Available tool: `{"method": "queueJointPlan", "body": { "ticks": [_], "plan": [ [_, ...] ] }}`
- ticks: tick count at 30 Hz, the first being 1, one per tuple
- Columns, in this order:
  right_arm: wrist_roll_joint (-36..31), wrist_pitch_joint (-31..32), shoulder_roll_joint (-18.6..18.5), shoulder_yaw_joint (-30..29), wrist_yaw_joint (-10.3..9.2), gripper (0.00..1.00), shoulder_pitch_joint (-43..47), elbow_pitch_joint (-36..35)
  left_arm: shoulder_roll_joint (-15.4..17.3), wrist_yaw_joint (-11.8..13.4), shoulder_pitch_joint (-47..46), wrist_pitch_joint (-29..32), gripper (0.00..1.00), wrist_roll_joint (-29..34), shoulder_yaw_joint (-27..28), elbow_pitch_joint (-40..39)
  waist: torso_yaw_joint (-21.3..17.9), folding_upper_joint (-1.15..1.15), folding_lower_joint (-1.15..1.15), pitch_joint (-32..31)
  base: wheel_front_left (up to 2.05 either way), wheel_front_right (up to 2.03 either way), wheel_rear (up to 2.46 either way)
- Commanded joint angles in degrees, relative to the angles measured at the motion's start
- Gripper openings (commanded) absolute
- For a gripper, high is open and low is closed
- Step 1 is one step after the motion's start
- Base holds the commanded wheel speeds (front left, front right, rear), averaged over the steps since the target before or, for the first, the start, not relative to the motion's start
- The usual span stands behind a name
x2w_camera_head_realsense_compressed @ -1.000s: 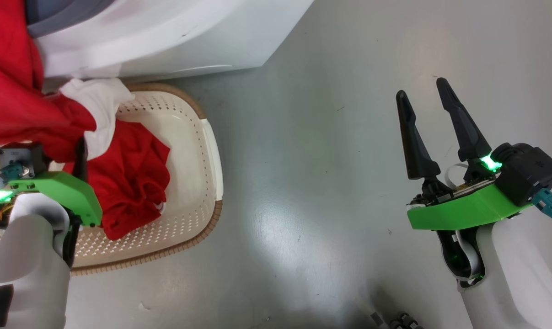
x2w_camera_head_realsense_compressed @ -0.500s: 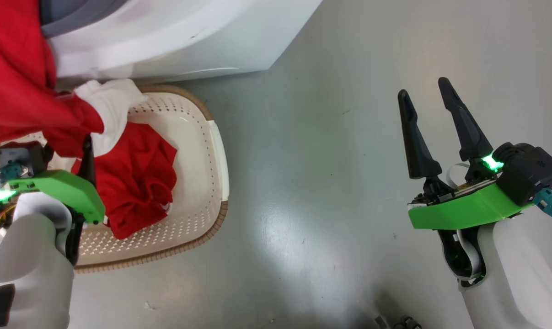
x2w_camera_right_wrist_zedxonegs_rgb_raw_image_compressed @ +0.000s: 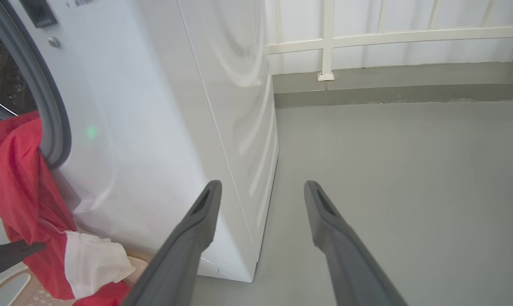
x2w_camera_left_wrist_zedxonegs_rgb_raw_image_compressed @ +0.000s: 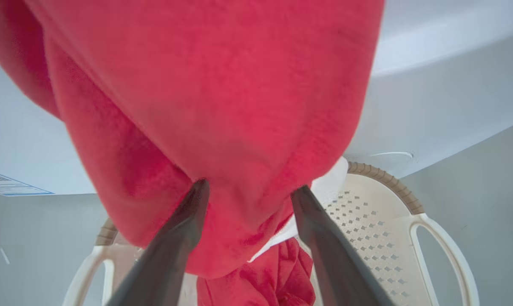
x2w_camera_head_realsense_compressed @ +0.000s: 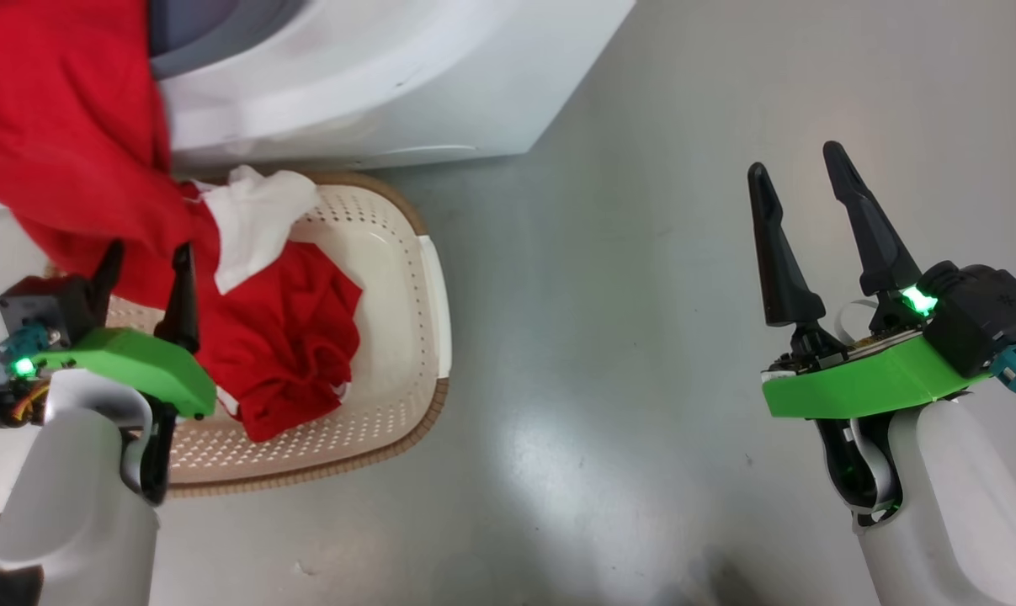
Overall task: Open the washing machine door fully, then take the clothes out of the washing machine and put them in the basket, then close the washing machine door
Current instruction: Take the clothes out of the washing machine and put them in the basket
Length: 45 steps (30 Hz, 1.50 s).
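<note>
Seeing the clothes (x2w_camera_head_realsense_compressed: 61,126) hanging big and red at the upper left of the head view, spilling out of the mouth of the washing machine (x2w_camera_head_realsense_compressed: 390,76) and draping down into the basket (x2w_camera_head_realsense_compressed: 434,286) just below it. Seeing a white cuff (x2w_camera_head_realsense_compressed: 255,219) flopping over the basket's upper rim in the frame. Judging the step in hand to be taking the clothes out and putting them in the basket, with some in and a lot not yet out of the machine. Gripping nothing with the left gripper (x2w_camera_head_realsense_compressed: 150,248) at the lower left: showing both fingers apart in the left wrist view, with red cloth bulging at the tips but not pinched. Hovering at the right with the right gripper (x2w_camera_head_realsense_compressed: 794,160), fingers spread wide and empty, over the grey floor (x2w_camera_head_realsense_compressed: 600,337). Needing next, most likely, a fresh grab on the hanging red cloth and a pull away from the drum, so the rest is dropping into the basket and not onto the floor. Looking inside the basket: finding a bunched red piece (x2w_camera_head_realsense_compressed: 289,337) lying in the middle, touching the hanging cloth, with holey cream plastic showing around it.
</note>
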Motion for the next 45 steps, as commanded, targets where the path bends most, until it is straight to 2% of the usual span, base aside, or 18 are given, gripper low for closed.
{"method": "queueJointPlan", "body": {
  "ticks": [1, 7, 18, 24, 34, 45],
  "plan": [
    [-0.55, -0.36, 0.04, 0.84, 0.35, 1.0, 1.5, -1.16, 1.87, -0.32, 2.54, -0.29, 1.0, -0.35, 1.83, -2.09, 0.9, 0.0, 0.0, -0.99, 0.0, 0.0, 0.0],
    [-1.51, -0.36, 0.04, 0.55, 0.35, 1.0, 2.36, -0.64, 0.94, -0.32, 7.62, -0.29, 1.0, 0.89, 4.3, -12.23, 2.38, 0.0, 0.0, -3.55, 0.0, 0.0, 0.0],
    [-1.96, -0.36, 0.04, 0.66, 0.35, 1.0, 4.36, -0.13, -1.26, -0.32, 19.51, -0.29, 1.0, 3.1, 8.61, -33.28, 2.82, 0.0, 0.0, -7.03, 0.0, 0.0, 0.0],
    [-2.16, -0.36, 0.04, 0.39, 0.35, 1.0, 5.5, -0.04, -2.6, -0.32, 25.4, -0.29, 1.0, 3.72, 10.04, -41.49, 3.1, 0.0, 0.0, -8.42, 0.0, 0.0, 0.0],
    [-2.2, -0.36, 0.04, 0.3, 0.35, 1.0, 6.38, -0.21, -4.22, -0.32, 32.22, -0.29, 1.0, 4.06, 11.76, -49.44, 2.78, 0.0, 0.0, -9.32, 0.0, 0.0, 0.0],
    [-1.98, -0.36, 0.04, 0.18, 0.35, 1.0, 6.26, -0.32, -4.55, -0.32, 32.56, -0.29, 1.0, 3.85, 12.14, -50.55, 2.66, 0.0, 0.0, -8.92, 0.0, 0.0, 0.0]
  ]
}}
